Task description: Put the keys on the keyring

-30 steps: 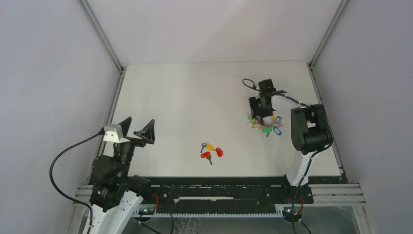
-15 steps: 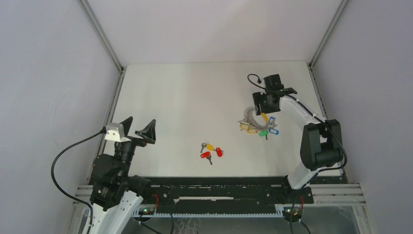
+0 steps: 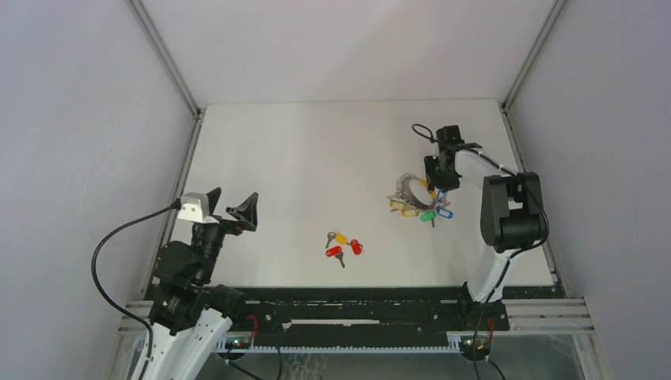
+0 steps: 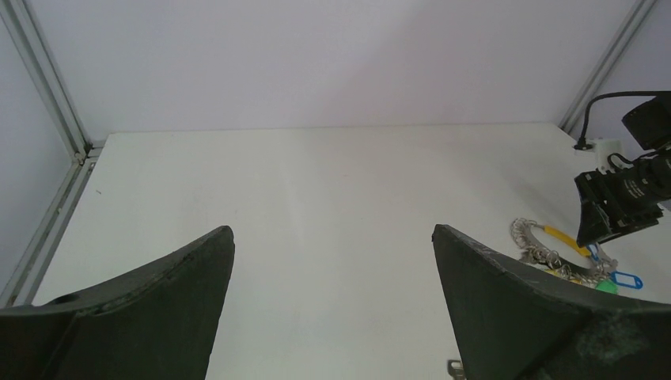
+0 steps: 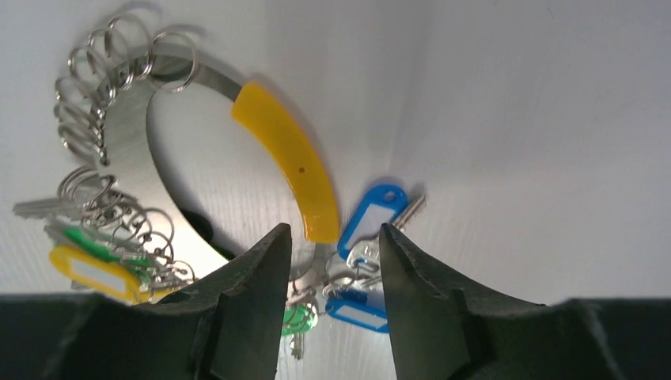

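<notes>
Top external view: white table [image 3: 301, 158]; left gripper [image 3: 233, 202] by left edge, jaws spread wide, empty; right gripper [image 3: 437, 182] at right, jaws partly open astride yellow band [image 5: 289, 158] of keyring [image 3: 407, 194], not clamping; keys [image 3: 342, 244] loose near centre front.

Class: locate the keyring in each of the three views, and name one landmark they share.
Top external: keyring right of centre, at the right gripper.
Left wrist: keyring at the lower right edge.
Right wrist: keyring fills the left half.
Shared landmark: its blue tags.
</notes>
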Available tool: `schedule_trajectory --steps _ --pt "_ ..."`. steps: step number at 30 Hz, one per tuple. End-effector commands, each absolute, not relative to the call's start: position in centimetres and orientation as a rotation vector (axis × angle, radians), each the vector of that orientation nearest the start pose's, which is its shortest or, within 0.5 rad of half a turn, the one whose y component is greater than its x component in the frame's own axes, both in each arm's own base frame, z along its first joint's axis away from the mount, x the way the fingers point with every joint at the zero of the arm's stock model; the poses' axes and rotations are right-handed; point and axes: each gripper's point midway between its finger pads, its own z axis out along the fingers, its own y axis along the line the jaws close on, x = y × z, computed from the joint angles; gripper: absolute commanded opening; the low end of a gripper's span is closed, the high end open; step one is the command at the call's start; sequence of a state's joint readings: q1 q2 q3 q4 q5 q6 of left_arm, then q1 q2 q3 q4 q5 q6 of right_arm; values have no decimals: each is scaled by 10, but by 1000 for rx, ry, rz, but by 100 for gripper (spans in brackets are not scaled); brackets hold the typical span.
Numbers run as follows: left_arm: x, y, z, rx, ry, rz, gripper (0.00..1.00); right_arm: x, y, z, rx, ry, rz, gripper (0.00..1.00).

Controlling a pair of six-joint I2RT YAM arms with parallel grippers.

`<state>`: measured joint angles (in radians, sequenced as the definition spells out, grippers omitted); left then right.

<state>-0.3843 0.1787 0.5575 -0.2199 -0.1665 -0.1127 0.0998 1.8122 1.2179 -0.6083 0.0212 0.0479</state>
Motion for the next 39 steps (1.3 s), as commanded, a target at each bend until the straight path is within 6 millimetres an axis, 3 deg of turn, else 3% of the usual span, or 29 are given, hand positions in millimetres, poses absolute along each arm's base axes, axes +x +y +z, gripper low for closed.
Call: schedule_trajectory --steps 1,10,18,25,29,39 --pt "209 -65 322 92 1386 -316 100 399 44 44 -150 2701 40 45" --pt "217 -72 315 120 1433 -320 100 398 52 16 -267 2788 44 42" --pt "233 -98 304 157 1551 -419 100 395 78 6 -490 2811 19 23" --pt "258 -130 287 127 1711 -561 100 409 131 25 -782 2638 50 12" --pt "277 -158 267 108 1785 -695 100 421 148 42 -861 2510 24 7" --pt "330 -218 227 119 1938 -928 96 434 190 106 -983 2195 46 3"
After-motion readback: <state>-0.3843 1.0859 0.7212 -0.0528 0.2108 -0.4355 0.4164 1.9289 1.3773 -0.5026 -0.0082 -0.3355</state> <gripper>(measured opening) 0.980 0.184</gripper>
